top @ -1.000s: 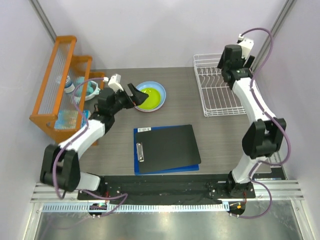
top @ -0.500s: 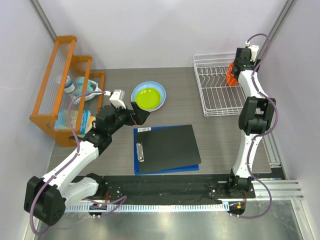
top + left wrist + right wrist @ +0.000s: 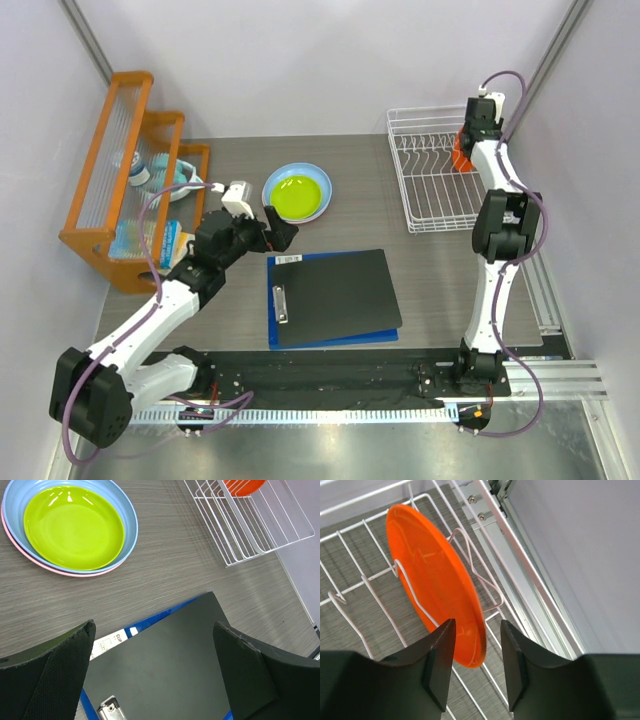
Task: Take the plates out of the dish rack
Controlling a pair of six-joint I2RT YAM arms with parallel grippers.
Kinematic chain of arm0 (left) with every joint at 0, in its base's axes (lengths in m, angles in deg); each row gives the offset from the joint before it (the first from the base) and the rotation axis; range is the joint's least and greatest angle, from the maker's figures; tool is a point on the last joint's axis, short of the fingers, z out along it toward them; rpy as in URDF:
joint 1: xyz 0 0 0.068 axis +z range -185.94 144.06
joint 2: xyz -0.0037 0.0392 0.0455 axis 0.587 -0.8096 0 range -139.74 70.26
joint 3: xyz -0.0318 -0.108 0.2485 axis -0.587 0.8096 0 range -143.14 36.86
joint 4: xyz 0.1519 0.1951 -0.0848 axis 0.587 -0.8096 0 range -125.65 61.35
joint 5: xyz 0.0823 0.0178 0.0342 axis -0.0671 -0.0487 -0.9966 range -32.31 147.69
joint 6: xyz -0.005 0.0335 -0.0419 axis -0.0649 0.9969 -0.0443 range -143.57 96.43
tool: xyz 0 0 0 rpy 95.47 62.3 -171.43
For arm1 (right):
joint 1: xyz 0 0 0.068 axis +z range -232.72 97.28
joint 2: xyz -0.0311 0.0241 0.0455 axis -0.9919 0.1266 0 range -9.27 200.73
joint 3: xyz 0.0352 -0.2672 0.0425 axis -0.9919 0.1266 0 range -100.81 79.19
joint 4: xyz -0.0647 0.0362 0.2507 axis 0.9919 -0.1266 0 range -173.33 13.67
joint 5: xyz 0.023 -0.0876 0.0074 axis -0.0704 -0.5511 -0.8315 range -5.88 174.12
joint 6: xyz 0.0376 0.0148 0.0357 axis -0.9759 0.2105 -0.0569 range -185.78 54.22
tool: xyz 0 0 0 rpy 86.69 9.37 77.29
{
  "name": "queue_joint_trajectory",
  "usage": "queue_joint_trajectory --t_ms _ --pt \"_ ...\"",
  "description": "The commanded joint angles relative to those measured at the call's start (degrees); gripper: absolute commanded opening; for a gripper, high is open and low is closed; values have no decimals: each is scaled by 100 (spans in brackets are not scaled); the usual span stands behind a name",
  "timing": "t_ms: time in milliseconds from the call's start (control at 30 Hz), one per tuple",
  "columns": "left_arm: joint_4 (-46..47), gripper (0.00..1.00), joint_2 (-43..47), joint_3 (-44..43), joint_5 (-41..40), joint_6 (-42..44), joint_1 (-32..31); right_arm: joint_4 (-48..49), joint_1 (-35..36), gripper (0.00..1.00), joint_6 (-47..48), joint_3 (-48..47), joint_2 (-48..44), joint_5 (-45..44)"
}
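Observation:
The white wire dish rack [image 3: 430,195] stands at the back right. An orange plate [image 3: 435,580] stands on edge between its tines at the far right end. My right gripper [image 3: 477,625] comes down over that plate's near rim, one finger on each side. A gap still shows at the right finger, but it is closing. The lime green plate [image 3: 298,195] lies in the light blue plate [image 3: 131,525], which lies on the pink plate [image 3: 30,562], mid-table. My left gripper [image 3: 154,626] hangs wide open and empty over the clipboard's top edge.
A black clipboard on a blue one [image 3: 335,295] lies front centre. An orange stepped shelf rack [image 3: 120,170] with a teal cup [image 3: 175,180] fills the left side. A metal rail and the wall [image 3: 560,555] run close along the dish rack's right side.
My right gripper moved to the rack's far right end and its jaws narrowed around the orange plate's rim. The left arm drew back from the plate stack toward the clipboard.

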Motion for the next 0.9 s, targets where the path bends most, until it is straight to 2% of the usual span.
queue_joint_trajectory --t_ms 0,67,100,133,200,233,267,433,567,700,867 --pt "116 99 -2 3 -57 83 20 69 9 42 97 -337 91 234" --pt "72 99 -11 -6 -65 109 20 69 9 37 123 -381 144 253" --pt "55 100 -11 -6 -83 109 20 77 9 31 123 -390 144 279" --pt "55 99 -2 3 -92 109 20 77 9 18 123 -390 144 322" --pt "72 99 -11 12 -118 101 20 95 9 13 123 -390 144 358" --pt "63 99 -11 20 -127 109 20 86 9 6 132 -390 135 401" --pt "72 99 -28 29 -127 101 20 86 35 3 123 -381 92 393" --pt "195 99 -151 55 -83 30 20 217 185 1 447 -188 -198 -45" --pt "195 99 -204 38 -100 4 20 832 457 1 799 338 -672 -1369" --pt "81 100 -195 11 -206 -5 20 1867 702 1 1195 1146 -1252 -2180" --pt "37 99 -160 -6 -250 -40 20 2362 835 1 1336 1693 -1974 -2419"
